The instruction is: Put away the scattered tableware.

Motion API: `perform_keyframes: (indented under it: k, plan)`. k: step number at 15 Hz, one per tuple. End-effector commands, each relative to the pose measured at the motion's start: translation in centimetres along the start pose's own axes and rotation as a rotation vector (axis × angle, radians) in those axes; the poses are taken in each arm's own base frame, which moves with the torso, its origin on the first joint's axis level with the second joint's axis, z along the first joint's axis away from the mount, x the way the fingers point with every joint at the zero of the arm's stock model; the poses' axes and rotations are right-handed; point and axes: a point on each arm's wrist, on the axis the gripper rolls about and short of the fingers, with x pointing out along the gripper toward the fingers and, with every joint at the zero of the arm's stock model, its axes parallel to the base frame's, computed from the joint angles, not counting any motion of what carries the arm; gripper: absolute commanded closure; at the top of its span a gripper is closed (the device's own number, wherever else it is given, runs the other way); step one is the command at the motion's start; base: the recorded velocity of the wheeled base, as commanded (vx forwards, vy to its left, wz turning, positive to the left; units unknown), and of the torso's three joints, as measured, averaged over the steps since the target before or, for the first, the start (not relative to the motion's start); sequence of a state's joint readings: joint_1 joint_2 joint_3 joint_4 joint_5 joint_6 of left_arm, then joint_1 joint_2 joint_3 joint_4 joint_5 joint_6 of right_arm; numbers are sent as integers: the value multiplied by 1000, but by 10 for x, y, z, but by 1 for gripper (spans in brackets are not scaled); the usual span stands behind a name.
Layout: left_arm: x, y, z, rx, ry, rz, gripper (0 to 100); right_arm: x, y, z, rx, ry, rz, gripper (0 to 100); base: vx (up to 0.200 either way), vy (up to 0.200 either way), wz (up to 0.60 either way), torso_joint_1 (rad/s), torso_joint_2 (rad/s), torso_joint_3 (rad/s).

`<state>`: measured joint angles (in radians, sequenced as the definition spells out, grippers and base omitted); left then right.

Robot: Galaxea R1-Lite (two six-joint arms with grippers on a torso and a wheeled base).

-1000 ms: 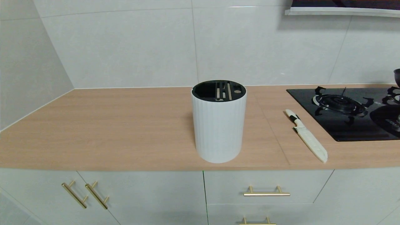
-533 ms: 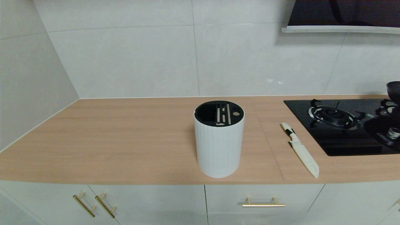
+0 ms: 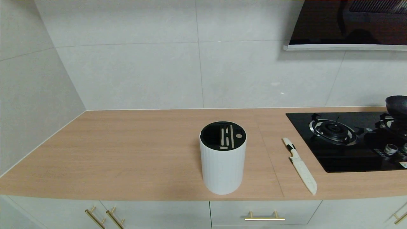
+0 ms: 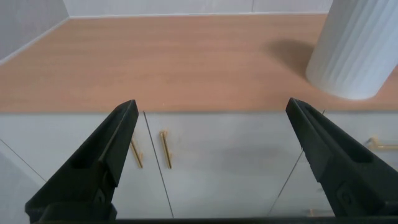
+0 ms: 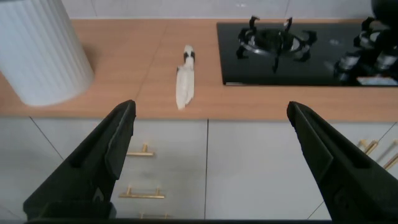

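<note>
the knife (image 3: pixel 299 165) lies flat on the table (image 3: pixel 127 152) between the white holder (image 3: pixel 223 165) and the stove (image 3: pixel 343 162); it looks stiff, light and sharp, so i would take it by the handle (image 3: pixel 290 147) at the far end. both the left end effector (image 4: pixel 211 165) and right end effector (image 5: pixel 211 165) are wide open, empty. since earlier only the head camera shifted, not the things.

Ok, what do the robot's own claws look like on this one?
The left claw and right claw look alike. Each has two matte black fingers, broad at the base, with flat faceted sides that taper to a blunt wedge tip.
</note>
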<state>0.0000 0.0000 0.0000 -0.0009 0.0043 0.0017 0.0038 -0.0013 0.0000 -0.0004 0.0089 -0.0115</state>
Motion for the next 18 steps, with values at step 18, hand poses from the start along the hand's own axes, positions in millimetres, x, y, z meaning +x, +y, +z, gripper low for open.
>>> perform_keyframes:
  k: [18]
  plan:
    - [0, 0, 0, 1, 1, 2, 0, 0, 0, 0, 2, 2, 0, 0, 0, 0, 0, 85, -172, -91]
